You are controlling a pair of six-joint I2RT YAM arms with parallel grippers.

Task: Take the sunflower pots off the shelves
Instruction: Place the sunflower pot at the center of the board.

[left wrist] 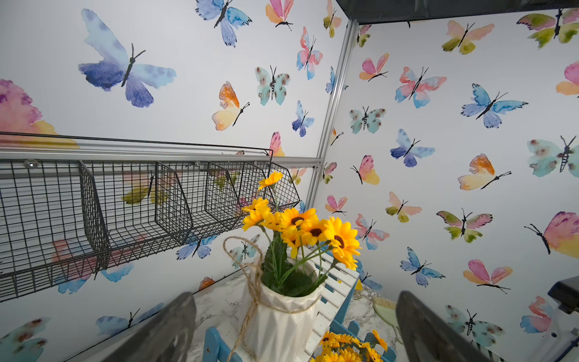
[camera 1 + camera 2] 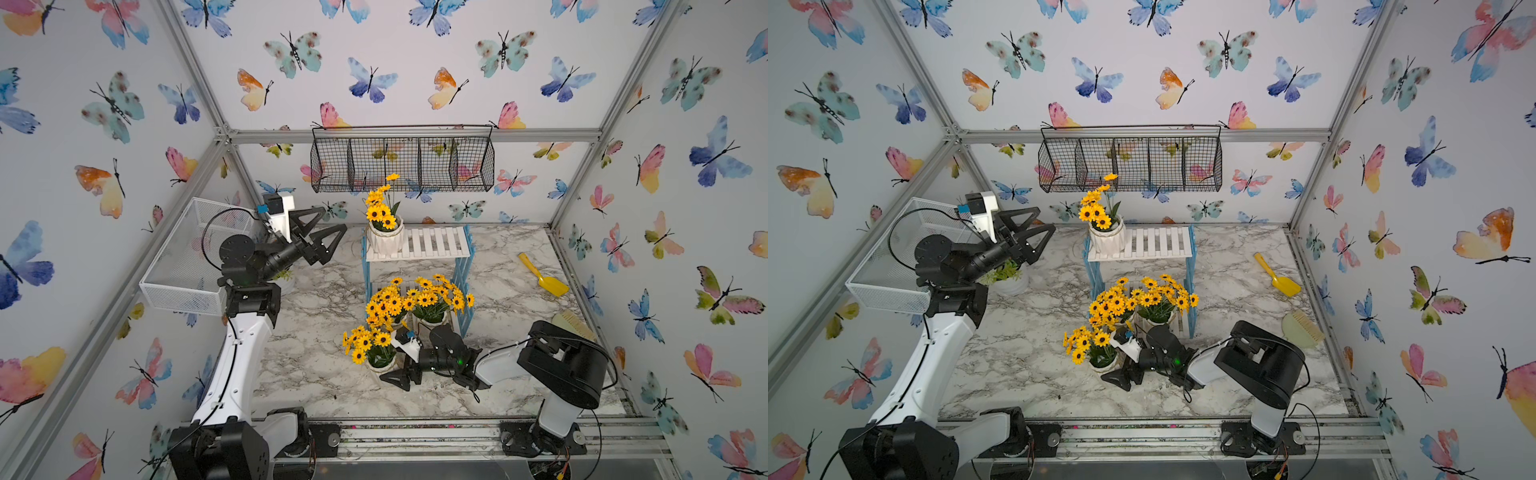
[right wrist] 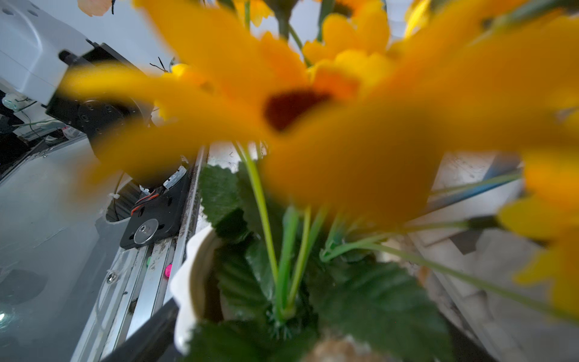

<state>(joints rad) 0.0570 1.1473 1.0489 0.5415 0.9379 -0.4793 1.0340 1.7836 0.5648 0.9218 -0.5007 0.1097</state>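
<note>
The left tool (image 2: 335,219) has matt black plastic fingers (image 1: 163,332). Ahead of it, the pot (image 1: 282,326) is glossy white glazed ceramic with faceted sides, tied with rough, fibrous twine (image 1: 250,301). The shelves (image 2: 432,243) beneath it have smooth white painted slats. Above, the wire basket (image 2: 403,164) is thin black matt-coated metal. Around the right tool (image 2: 390,359), the desk (image 2: 316,357) has a smooth marble-look finish with a faint sheen. The petals (image 3: 344,163) there look like soft matt cloth.

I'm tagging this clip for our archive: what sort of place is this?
Most likely a staged robot test booth, not a real room: butterfly-papered panels in an aluminium frame, left arm and right arm mounted on a rail, and a marble-look tabletop.
</note>
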